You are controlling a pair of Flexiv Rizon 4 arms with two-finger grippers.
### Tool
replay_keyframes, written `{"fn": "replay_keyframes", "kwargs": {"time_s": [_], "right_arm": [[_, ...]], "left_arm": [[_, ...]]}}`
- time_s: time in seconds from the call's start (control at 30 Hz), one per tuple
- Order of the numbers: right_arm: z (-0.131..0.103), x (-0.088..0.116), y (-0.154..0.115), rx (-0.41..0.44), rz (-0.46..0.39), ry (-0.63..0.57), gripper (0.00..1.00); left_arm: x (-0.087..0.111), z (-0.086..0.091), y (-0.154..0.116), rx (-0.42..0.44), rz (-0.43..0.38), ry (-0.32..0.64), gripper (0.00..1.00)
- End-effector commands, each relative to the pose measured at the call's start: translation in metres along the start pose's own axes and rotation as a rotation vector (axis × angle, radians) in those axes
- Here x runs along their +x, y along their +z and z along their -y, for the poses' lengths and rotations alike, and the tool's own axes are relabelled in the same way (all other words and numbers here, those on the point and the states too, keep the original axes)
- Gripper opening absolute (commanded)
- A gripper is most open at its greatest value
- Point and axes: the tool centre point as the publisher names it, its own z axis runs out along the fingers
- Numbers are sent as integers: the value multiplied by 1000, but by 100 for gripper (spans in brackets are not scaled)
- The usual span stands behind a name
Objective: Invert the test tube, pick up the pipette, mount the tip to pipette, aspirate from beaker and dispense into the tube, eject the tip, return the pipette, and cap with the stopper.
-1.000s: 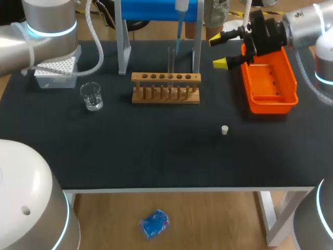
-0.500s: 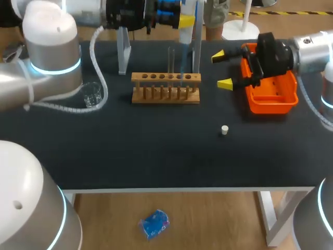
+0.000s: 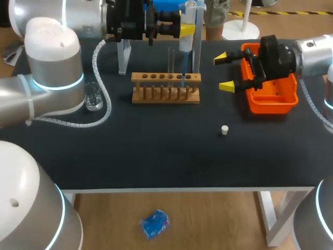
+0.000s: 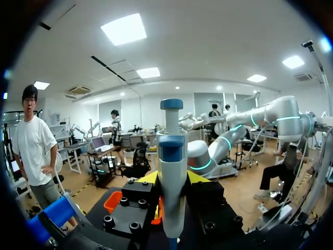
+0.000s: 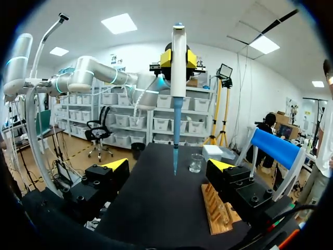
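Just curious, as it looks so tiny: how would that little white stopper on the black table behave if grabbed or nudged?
Probably very light: the stopper is tiny beside the wooden rack. It looks round, so a nudge might roll it across the flat table. It may easily slip from a pinch.

Black-topped worktop [image 3: 156, 156] on a white metal frame [image 3: 270, 213]. Light wood-look floor [image 3: 208, 224] beneath, a crumpled blue scrap [image 3: 154, 224] lying on it. Overhead, white ceiling [image 4: 208, 52] with bright rectangular light panels [image 4: 125, 28].
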Motion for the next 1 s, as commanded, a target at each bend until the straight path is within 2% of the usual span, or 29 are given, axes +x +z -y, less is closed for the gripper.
{"fn": "replay_keyframes", "kwargs": {"time_s": [0.03, 0.1, 0.27, 0.43, 0.67, 1.0], "right_arm": [[0, 0, 0, 1, 0, 0, 100], [2, -1, 1, -28, -14, 15, 100], [8, -2, 2, -101, -25, 79, 100], [6, -1, 4, -169, -27, 113, 100], [-7, 5, 17, -176, -54, 91, 100], [-27, 5, 35, -164, -88, 88, 100]], "left_arm": [[0, 0, 0, 3, 2, 1, 0], [0, 0, 0, 3, 2, 1, 0], [6, -23, 6, 6, 1, -44, 0], [12, -37, 8, 12, 10, -55, 0], [16, -54, 13, 17, 12, -70, 0], [17, -66, 17, 15, 12, -75, 0]]}}
